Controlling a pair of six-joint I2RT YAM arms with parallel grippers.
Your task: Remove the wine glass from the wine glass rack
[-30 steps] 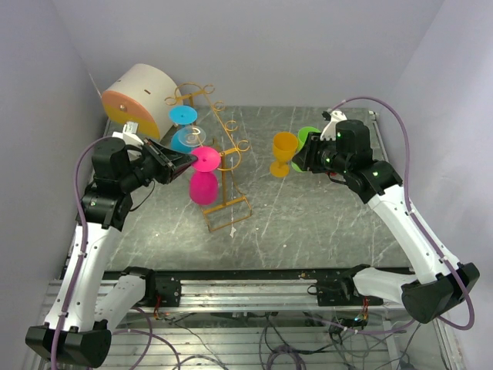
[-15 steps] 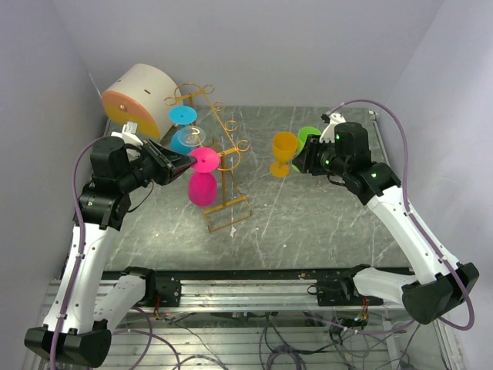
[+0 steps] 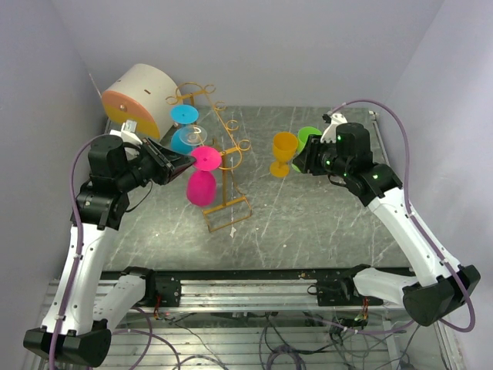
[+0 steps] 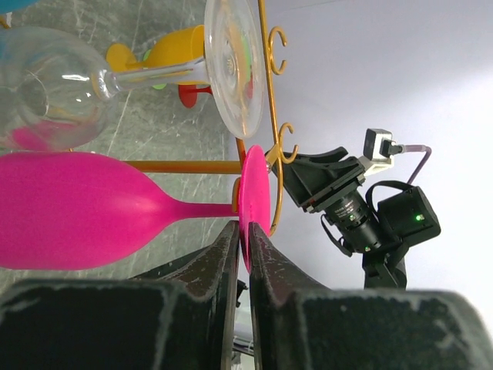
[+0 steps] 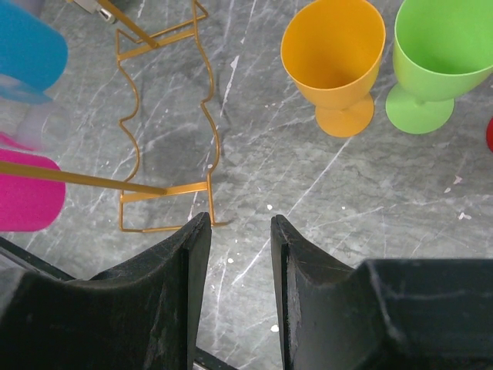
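Bright, even light from above; soft shadow beneath the wine glass rack. Left-wrist fingers blurred near the lens; clear glass shows highlights, possibly glare.

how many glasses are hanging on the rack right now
3, all hanging bowl-down on the rack: a pink glass nearest the arms, a clear glass just behind it, and a blue glass furthest back. No others seem hidden.

Since a second ago the left tool, closed on the foot of the pink wine glass, has hardly moved, the glass staying in much the same place on the wine glass rack.
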